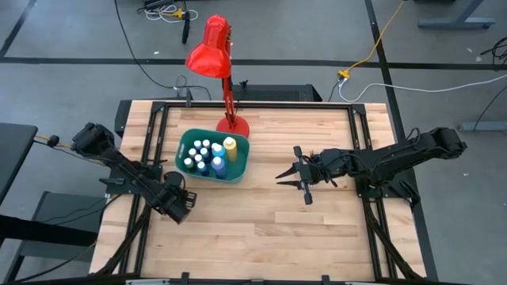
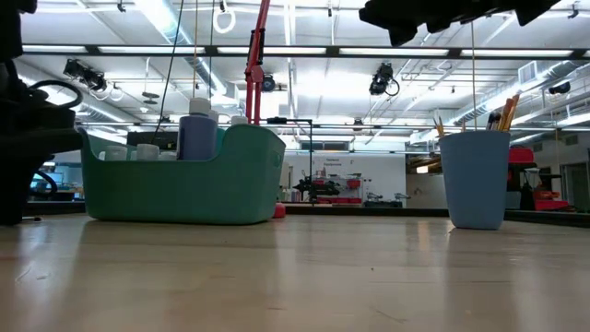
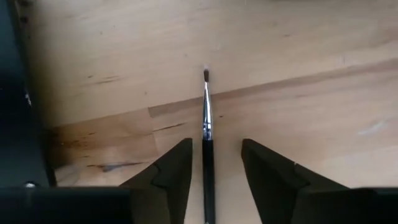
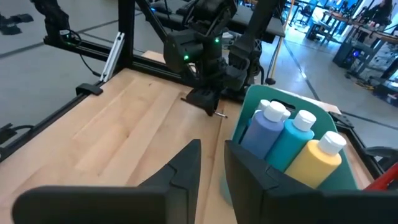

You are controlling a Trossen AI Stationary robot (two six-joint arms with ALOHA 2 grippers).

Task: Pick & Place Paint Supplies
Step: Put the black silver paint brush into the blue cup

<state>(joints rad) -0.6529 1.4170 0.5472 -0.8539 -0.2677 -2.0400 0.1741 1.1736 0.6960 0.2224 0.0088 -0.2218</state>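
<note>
A thin dark-handled brush [image 3: 207, 124] lies flat on the wooden table, its bristle tip pointing away from my left gripper [image 3: 216, 144]. That gripper is open and points steeply down near the table's left front, one finger on either side of the handle and clear of it. The teal bin [image 1: 184, 146] holds several white-capped bottles [image 1: 204, 156] and a yellow bottle [image 1: 230, 145]. My right gripper [image 1: 295, 176] hangs above the table to the right of the bin, its fingers [image 4: 186, 163] a little apart with nothing between them.
A red desk lamp [image 1: 211, 49] stands just behind the bin on its base [image 1: 232, 127]. A blue cup [image 2: 475, 180] holding several sticks stands on the table's right side in the low view. Black frame rails [image 1: 150, 142] run along the table edges. Bare wood lies along the near edge.
</note>
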